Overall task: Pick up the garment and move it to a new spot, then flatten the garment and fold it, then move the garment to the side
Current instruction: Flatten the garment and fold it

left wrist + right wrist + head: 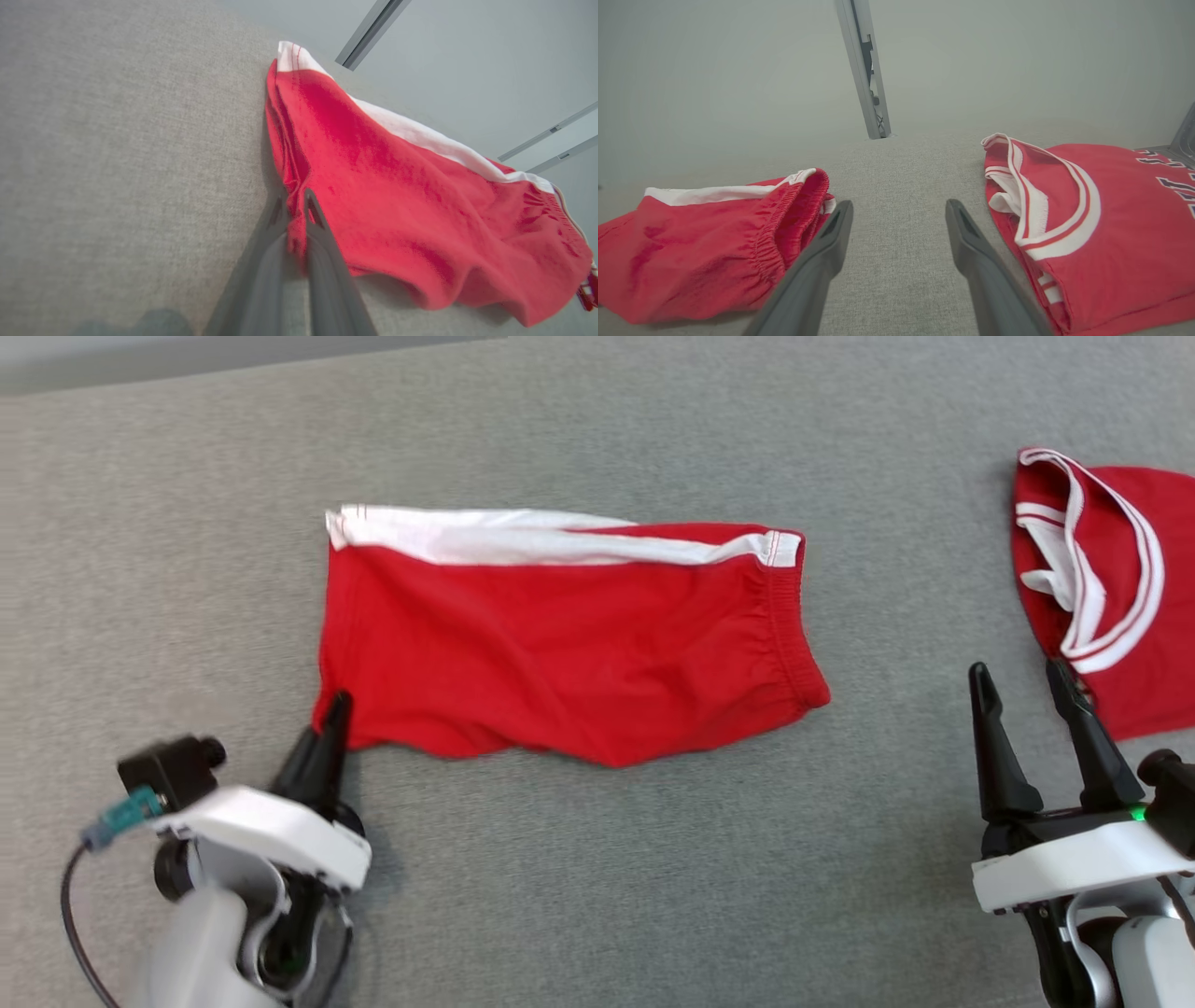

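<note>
jaws of the left gripper point(338, 709) are pinched right together on the red shorts point(560, 644), at the leg-hem corner at about 8 o'clock of the garment; the left wrist view shows a thin fold of red cloth caught between the two fingers. jaws of the right gripper point(1019, 674) stand wide apart with nothing in them, hovering off the waistband end at about 4 o'clock of the shorts, not touching them.

the shorts lie mid-scene on the grey cloth surface point(653, 859), spread fairly flat, white stripe along the 12 o'clock edge, elastic waistband toward 3 o'clock, and the 6 o'clock edge a bit wavy. a red jersey point(1120, 588) with white trim lies well out at 3 o'clock, just beside the right gripper.

risks, as i judge them: the pinch is small and right at the edge, so a quick lift could pull the cloth free. it may also hold just one layer, and then the shorts would open up and sag rather than rise together. lifting by this one corner alone would let the rest hang and bunch, undoing the flat lay. the open right fingers sit close enough to the jersey that a careless reach could snag its collar trim instead of the waistband.
</note>
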Controlling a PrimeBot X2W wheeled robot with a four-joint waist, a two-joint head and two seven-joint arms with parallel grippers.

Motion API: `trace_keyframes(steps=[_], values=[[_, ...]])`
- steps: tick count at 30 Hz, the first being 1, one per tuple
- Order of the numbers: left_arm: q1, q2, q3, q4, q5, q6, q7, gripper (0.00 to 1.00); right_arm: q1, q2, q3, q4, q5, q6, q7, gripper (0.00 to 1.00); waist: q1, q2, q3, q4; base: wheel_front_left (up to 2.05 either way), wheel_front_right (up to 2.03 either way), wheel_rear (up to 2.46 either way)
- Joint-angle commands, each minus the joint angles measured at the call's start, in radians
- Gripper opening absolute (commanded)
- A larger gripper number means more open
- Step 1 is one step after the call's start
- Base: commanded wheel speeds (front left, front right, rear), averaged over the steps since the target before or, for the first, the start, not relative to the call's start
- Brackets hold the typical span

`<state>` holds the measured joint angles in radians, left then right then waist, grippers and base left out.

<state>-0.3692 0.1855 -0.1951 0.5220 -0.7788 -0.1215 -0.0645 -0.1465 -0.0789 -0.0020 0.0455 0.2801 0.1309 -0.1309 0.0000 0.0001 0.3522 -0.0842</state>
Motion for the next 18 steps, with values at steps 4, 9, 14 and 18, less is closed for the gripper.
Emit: trace_keyframes(steps=[4,9,14,18], values=[[0.145,-0.021,-0.014,-0.099,0.013,0.057,-0.008,0.0,0.028,-0.017,-0.016,-0.021,-0.009,0.0,0.024,1.0,0.0,-0.0001,-0.034,0.056,0.0,0.0,0.0],[0.194,-0.017,-0.023,-0.218,0.042,0.113,-0.012,1.0,0.031,-0.02,-0.014,-0.038,-0.011,0.0,0.046,1.0,0.0,-0.0001,-0.044,0.073,0.0,0.0,0.0],[0.208,-0.01,-0.019,-0.292,0.127,0.186,-0.108,1.0,0.032,-0.016,-0.015,-0.044,-0.004,0.0,0.049,1.0,0.0,-0.0001,-0.051,0.075,0.0,0.0,0.0],[0.203,0.008,-0.009,-0.355,0.218,0.255,-0.167,1.0,0.018,-0.015,-0.018,-0.039,-0.002,0.0,0.059,1.0,0.0,-0.0001,-0.055,0.075,0.0,0.0,0.0]])
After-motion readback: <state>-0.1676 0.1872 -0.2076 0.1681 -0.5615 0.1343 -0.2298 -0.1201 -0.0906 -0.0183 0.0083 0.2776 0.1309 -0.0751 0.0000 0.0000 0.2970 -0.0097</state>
